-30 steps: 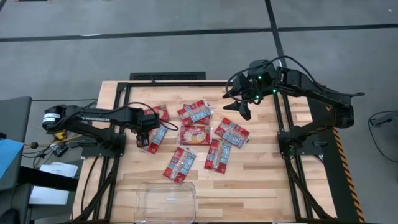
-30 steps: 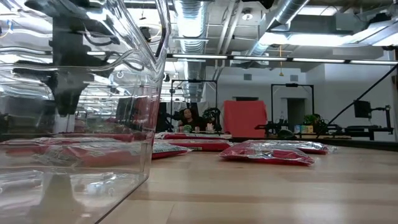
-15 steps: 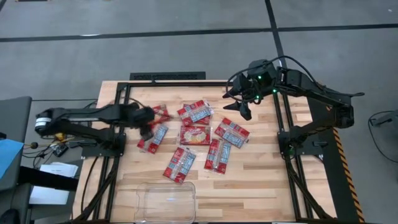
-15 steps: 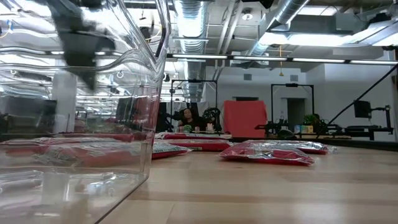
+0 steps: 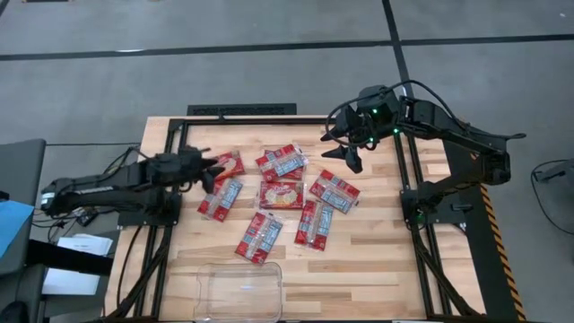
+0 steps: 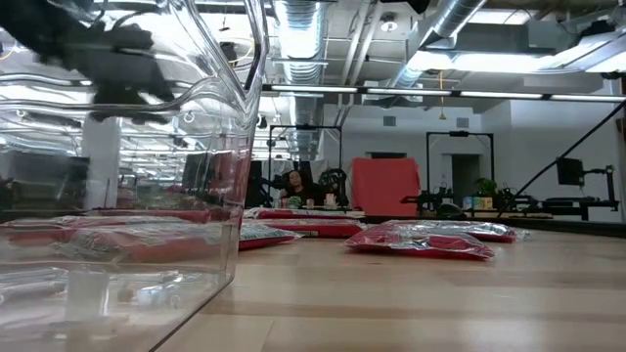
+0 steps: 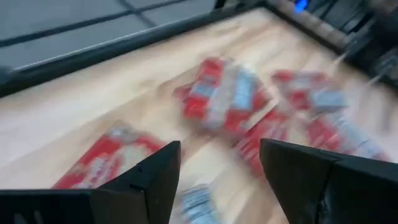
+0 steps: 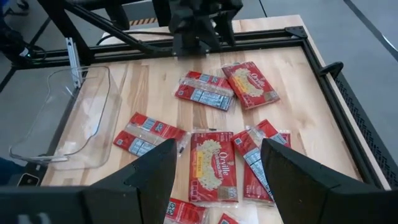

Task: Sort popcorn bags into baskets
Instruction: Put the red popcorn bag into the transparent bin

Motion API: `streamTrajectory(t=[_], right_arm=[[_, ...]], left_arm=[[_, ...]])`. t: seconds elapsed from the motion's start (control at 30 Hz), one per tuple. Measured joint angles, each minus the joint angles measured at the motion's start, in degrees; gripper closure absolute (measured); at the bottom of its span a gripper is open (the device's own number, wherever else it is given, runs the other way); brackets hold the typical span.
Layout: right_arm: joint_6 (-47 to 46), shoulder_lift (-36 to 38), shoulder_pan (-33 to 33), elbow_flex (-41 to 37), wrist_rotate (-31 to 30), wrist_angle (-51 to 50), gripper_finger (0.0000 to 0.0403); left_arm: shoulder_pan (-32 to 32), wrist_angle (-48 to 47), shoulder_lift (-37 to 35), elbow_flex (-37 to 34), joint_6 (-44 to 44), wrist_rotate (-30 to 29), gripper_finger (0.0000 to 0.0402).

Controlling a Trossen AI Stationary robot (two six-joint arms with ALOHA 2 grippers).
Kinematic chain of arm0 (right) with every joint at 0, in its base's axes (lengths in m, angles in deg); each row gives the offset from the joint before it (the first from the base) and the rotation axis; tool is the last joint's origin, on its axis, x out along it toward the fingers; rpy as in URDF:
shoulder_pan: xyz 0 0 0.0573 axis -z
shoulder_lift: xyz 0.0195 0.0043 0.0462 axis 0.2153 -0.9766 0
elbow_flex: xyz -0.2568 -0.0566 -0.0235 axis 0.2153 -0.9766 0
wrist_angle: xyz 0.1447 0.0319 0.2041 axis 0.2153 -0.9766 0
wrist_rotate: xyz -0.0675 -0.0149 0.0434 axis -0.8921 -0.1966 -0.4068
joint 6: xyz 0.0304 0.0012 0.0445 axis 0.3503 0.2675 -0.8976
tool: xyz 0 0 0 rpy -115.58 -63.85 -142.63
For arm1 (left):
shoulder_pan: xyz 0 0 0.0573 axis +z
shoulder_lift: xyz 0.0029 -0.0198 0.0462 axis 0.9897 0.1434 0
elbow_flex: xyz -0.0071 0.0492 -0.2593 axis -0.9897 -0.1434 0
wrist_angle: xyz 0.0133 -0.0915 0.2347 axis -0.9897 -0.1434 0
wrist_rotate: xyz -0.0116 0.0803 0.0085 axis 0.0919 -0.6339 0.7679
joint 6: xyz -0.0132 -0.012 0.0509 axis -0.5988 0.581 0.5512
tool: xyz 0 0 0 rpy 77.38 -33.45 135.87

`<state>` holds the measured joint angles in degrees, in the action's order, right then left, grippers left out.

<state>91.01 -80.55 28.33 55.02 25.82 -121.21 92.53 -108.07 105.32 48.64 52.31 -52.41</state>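
Several red popcorn bags [image 5: 281,195] lie flat and scattered on the middle of the wooden table; the right wrist view shows them too [image 8: 212,165]. The clear plastic basket [image 5: 239,289] stands at the near edge and fills the left of the low view [image 6: 117,196]. My left gripper [image 5: 213,170] is open and hovers above the leftmost bags [image 5: 220,197], pointing across the table; a blurred bag [image 7: 224,99] lies ahead of its fingers [image 7: 217,155]. My right gripper [image 5: 348,157] is open and hangs over the table's far right part [image 8: 217,149], holding nothing.
A black metal frame [image 5: 240,110] runs along the table's far edge and down both sides. Bare wood [image 5: 377,269] lies right of the basket at the near edge. In the low view a person [image 6: 291,184] sits far back in the room.
My left gripper has risen from just above the leftmost bags and tipped from pointing down to slanting across the table, while its arm has swung lower on the table's left side. The bags lie where they were. My right arm has kept still.
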Motion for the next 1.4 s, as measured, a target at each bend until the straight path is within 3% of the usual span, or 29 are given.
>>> streamTrajectory(t=[0.1,0.27,0.5,0.7,0.97,1.2,1.4], right_arm=[[-0.89,0.0,0.0,0.0,-0.02,0.19,0.0143],[-1.34,0.0,0.0,0.0,-0.04,0.23,0.0143],[-2.13,0.0,0.0,0.0,-0.2,0.14,0.0143],[-2.04,0.04,0.0,-0.52,-0.22,0.88,0.0143],[-2.33,0.0,0.0,-4.3,-0.57,1.05,0.0143],[-2.37,0.0,0.48,-5.33,-0.36,1.58,0.0143],[-2.4,0.02,1.53,-5.33,-0.2,1.71,0.0143]], left_arm=[[-0.31,-4.77,0.31,0.22,3.77,-1.6,0.0192],[-0.35,-7.65,7.74,0.16,8.58,-0.48,0.0185],[-0.36,-6.48,24.8,0.32,9.97,-3.83,0.0158],[-0.36,-3.32,36.87,3.26,11.65,-3.23,0.0152],[-1.73,-1.62,44.75,9.71,17.94,-10.09,0.0152],[-1.87,7.8,52.47,9.92,18.86,-7.95,0.0152],[-1.52,7.38,58.48,11.41,19.72,-15.49,0.0152]])
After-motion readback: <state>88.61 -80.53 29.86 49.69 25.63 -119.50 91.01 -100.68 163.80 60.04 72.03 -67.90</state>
